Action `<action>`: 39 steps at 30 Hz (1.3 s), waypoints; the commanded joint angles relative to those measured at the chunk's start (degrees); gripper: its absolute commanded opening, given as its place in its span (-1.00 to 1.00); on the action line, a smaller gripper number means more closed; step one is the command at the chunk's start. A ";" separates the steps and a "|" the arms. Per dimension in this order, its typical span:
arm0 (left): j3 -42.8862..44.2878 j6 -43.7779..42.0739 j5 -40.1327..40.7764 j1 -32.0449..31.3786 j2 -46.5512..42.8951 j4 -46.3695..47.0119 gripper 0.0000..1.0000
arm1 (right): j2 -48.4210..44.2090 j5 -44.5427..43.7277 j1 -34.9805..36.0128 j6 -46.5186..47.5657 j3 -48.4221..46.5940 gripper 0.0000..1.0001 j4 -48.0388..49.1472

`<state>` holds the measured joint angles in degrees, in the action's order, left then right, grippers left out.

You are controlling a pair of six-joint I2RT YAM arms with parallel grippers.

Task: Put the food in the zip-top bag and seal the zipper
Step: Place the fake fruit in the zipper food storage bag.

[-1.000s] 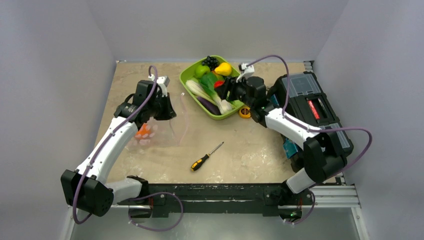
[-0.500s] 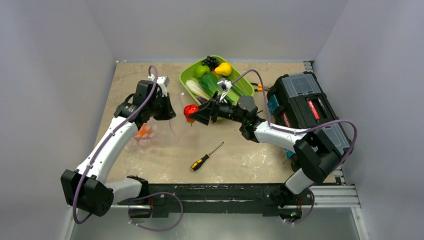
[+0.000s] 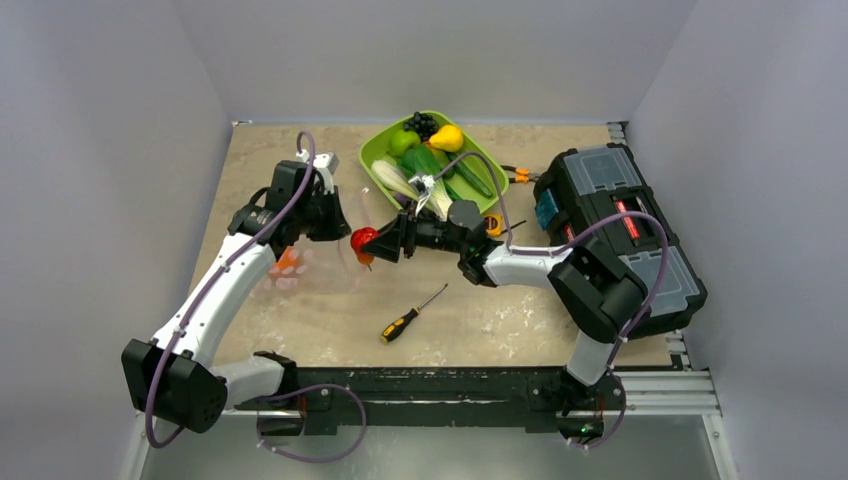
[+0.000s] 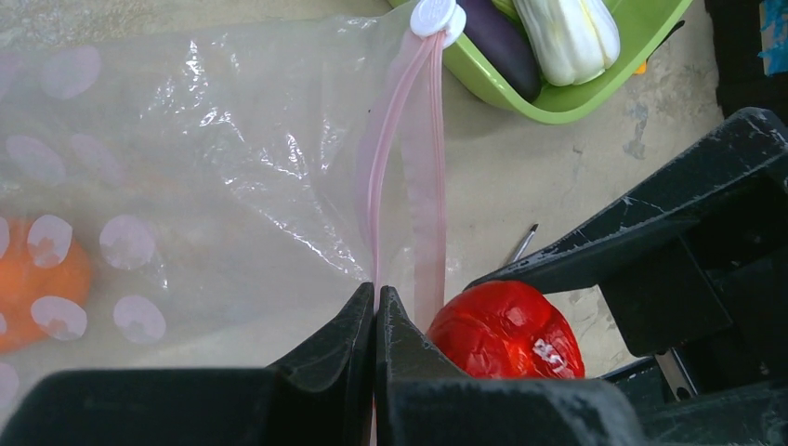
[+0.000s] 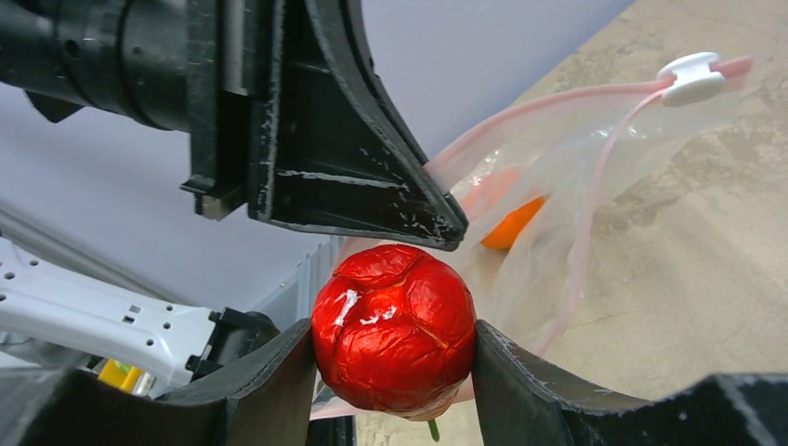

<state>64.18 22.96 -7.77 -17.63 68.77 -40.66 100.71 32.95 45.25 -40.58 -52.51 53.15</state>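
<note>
My right gripper (image 3: 372,243) is shut on a glossy red toy fruit (image 5: 394,325), held well above the table at the mouth of the clear zip-top bag (image 3: 310,268). My left gripper (image 4: 375,297) is shut on the bag's pink zipper (image 4: 404,139) and holds one lip up. The zipper's white slider (image 4: 438,16) sits at the far end of the strip. An orange food piece (image 4: 37,279) lies inside the bag. The red fruit (image 4: 506,330) sits right beside my left fingers. More food, including grapes (image 3: 420,122) and a yellow piece (image 3: 447,137), lies in the lime-green tray (image 3: 366,156).
A black-and-yellow screwdriver (image 3: 412,313) lies on the table in front of the bag. A black toolbox (image 3: 620,215) fills the right side. Grey walls close in the left, back and right.
My right arm has carried the red fruit from the tray leftward to the bag's mouth. My left gripper has kept its hold on the zipper edge and has not moved.
</note>
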 commanded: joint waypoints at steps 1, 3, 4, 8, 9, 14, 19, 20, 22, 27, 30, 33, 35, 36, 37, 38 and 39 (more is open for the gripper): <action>2.18 -0.99 -0.09 0.51 -1.57 0.68 -1.00 | 0.65 -1.28 0.11 -0.75 -3.95 -0.33 -1.34; 2.18 -0.94 -0.19 0.47 -1.69 0.72 -1.00 | 1.37 -2.10 0.10 0.09 -5.52 -0.27 -4.81; 2.17 -0.92 -0.25 0.49 -1.71 0.75 -1.00 | 1.69 -2.38 0.12 0.36 -6.10 -0.23 -5.97; 2.19 -0.85 -0.74 0.49 -1.75 0.83 -1.00 | 2.44 -3.45 0.15 1.00 -8.67 -0.04 -10.11; 2.18 -0.86 -0.90 0.52 -1.78 0.84 -1.00 | 2.59 -4.06 0.10 1.27 -9.42 0.01 -11.17; 2.09 -0.83 -0.85 0.53 -2.29 0.93 -1.00 | 3.00 -6.74 0.14 3.05 -11.77 0.21 -16.55; 2.09 -0.77 -0.97 0.52 -2.75 0.94 -1.00 | 3.61 -7.87 0.10 3.80 -13.76 0.24 -19.98; 2.09 -0.78 -1.00 0.49 -2.87 1.00 -1.00 | 3.70 -8.59 0.13 3.94 -14.02 0.24 -20.76; 2.06 -0.74 -0.93 0.57 -3.06 1.04 -1.00 | 4.01 -9.14 0.10 4.25 -14.57 0.24 -21.86; 1.94 -0.82 -0.55 0.50 -3.54 1.07 -1.00 | 4.15 -10.83 0.15 4.46 -15.41 0.29 -23.49; 1.91 -0.81 -0.27 0.56 -3.86 1.03 -1.00 | 3.91 -11.01 0.10 4.88 -15.82 0.35 -24.27; 1.83 -0.82 -0.12 0.54 -4.00 1.11 -1.00 | 3.28 -10.84 0.19 5.13 -15.87 0.42 -24.49; 1.82 -0.81 -0.05 0.53 -3.97 1.21 -1.00 | 2.54 -10.80 0.27 5.33 -15.66 0.44 -24.45; 1.76 -0.79 -0.14 0.51 -3.95 1.27 -1.00 | 1.94 -10.77 0.27 5.42 -15.55 0.45 -24.34; 1.75 -0.77 -0.14 0.53 -3.88 1.35 -1.00 | 1.50 -10.52 0.27 5.52 -15.38 0.46 -24.24; 1.74 -0.81 -0.14 0.49 -3.84 1.30 -1.00 | 1.10 -10.46 0.27 5.68 -15.30 0.46 -24.23; 1.74 -0.81 -0.18 0.51 -3.82 1.36 -1.00 | 0.58 -10.49 0.31 5.75 -15.18 0.46 -24.23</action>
<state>64.18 22.81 -7.40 -16.95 66.30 -41.21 105.47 23.42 45.32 -36.38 -65.69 28.03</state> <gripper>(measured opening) 0.006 0.728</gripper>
